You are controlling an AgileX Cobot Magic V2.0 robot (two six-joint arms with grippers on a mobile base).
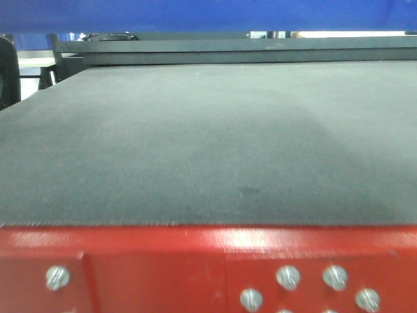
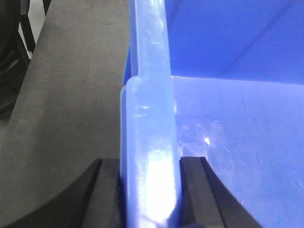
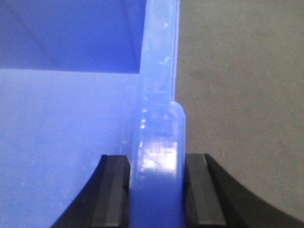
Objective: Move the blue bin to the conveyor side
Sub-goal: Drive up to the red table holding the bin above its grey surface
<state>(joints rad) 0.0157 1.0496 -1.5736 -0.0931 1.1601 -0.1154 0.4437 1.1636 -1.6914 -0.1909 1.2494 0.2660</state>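
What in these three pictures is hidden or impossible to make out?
Front view: the glossy royal-blue plastic bin is only a strip cut off by the top edge; its gap above the dark-grey woven conveyor belt is unclear.
Left wrist view: the bottom edge cuts off the left gripper, shut on the bin's rim; most of the bin is out of frame.
Right wrist view: likewise for the right gripper.

No writing, label, brand or number is legible in any view. The glossy royal-blue plastic bin [image 2: 237, 142], its rim pinched between the jaws of the left gripper [image 2: 149, 190] and of the right gripper [image 3: 156, 190], carries only glare (bright smears, not characters).
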